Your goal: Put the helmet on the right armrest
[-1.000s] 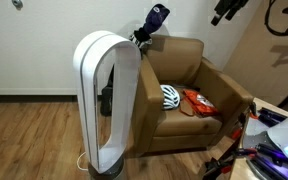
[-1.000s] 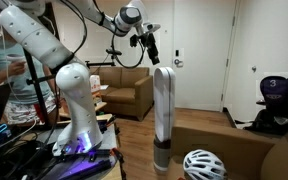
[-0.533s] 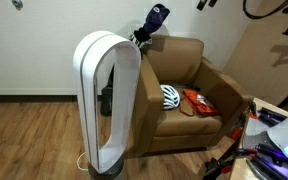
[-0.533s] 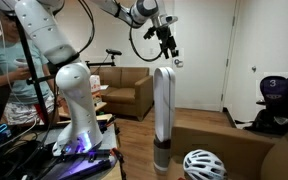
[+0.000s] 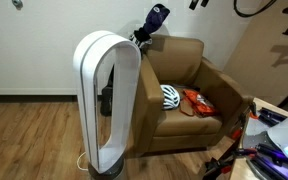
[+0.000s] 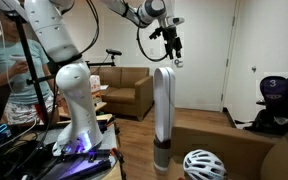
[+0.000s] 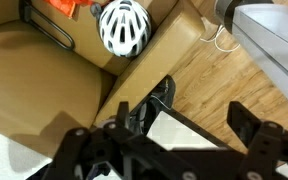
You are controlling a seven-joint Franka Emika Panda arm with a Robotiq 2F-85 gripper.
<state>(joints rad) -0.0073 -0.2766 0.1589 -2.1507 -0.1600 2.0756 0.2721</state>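
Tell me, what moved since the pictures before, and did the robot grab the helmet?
Only the arm moved: the gripper swung sideways up in the air, rightward in an exterior view. It is open and took hold of nothing. The helmet stayed on the seat of the armchair, beside the orange thing.

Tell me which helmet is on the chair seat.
The white vented helmet, lying on the armchair seat next to an orange item. The dark blue thing up above the backrest is not a helmet.
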